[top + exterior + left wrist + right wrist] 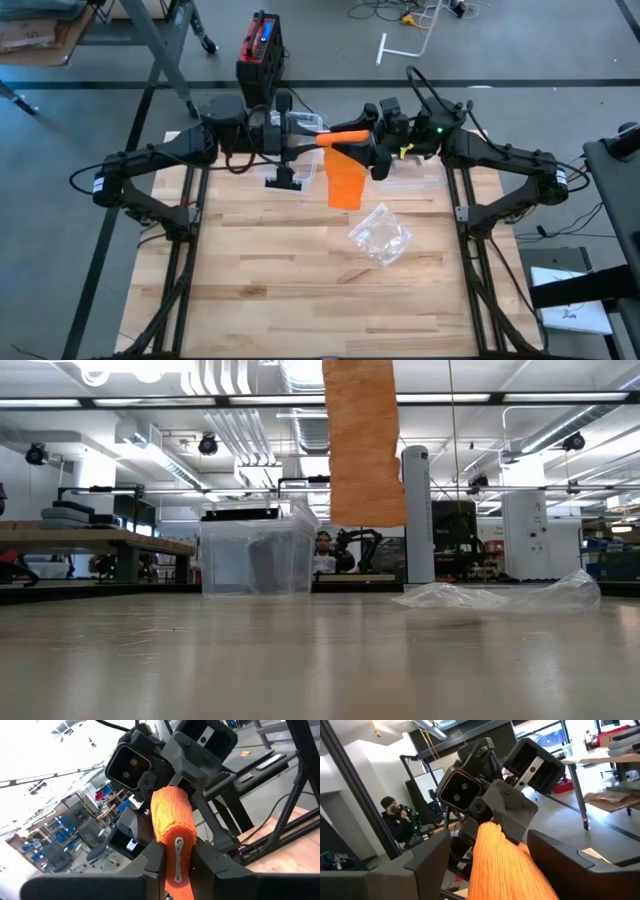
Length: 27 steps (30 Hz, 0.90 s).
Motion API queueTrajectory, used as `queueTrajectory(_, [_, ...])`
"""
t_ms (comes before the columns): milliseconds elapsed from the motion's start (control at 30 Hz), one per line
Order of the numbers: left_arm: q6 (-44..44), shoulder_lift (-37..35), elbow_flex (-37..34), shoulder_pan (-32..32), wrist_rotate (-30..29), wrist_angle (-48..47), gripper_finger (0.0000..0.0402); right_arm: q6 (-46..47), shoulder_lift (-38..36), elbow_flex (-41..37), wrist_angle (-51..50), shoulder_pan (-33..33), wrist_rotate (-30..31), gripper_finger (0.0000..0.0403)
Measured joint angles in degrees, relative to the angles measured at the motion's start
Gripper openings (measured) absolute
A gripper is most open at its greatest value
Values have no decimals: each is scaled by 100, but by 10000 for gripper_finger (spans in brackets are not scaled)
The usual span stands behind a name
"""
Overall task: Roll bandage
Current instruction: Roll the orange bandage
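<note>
An orange bandage is partly rolled and held level above the table's far middle. Its loose tail hangs down, and in the low view the tail ends clear of the table top. My left gripper is shut on the roll's left end; the roll shows in the left wrist view. My right gripper is at the roll's right end, open. Its fingers stand on either side of the roll, with a gap showing beside one finger. My left gripper pinches the end of the roll between its two fingers, coming level from the table's left and pointing along the roll's axis. The roll is lifted clear and level. Its tail hangs slack below.
A crumpled clear plastic bag lies on the table near the middle, also in the low view. A clear plastic container stands at the far side under the arms. A person sits in the room beyond.
</note>
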Motion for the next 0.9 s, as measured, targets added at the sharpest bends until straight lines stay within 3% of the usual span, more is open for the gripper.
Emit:
queueTrajectory(400, [641,33,-4,-20,-41,19,47,389,15,9,-219,-2,15,238])
queueTrajectory(700, [2130,33,-4,-47,-62,-73,48,701,22,9,-311,-2,4,251])
queueTrajectory(900, [2570,33,-7,-75,-390,-124,48,705,24,9,-361,-7,50,238])
